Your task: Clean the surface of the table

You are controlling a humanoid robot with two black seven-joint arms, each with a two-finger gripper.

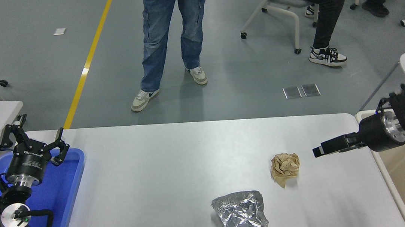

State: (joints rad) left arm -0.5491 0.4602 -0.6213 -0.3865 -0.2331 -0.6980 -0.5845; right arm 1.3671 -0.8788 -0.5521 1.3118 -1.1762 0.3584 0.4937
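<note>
The right gripper (pixel 319 151), its fingers wide open and empty, hovered beside a crumpled paper ball (pixel 285 168) on the wide white tabletop (pixel 163 170); the left gripper (pixel 34 140) sat splayed over a blue tray (pixel 71 187).

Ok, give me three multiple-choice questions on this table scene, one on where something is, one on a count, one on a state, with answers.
1. Where is the blue tray?
A. table's left edge
B. table's right edge
C. on the floor

2. How many pieces of litter lie on the table surface?
A. one
B. two
C. four

3. What is the right pincer doing?
A. gripping the foil
B. hanging beside the paper, holding nothing
C. resting in the tray

Answers: 1 A, it sits under the parked left pincer. 2 B, a crumpled brown paper ball and a foil wrapper. 3 B, a clear gap separates it from the paper.
</note>
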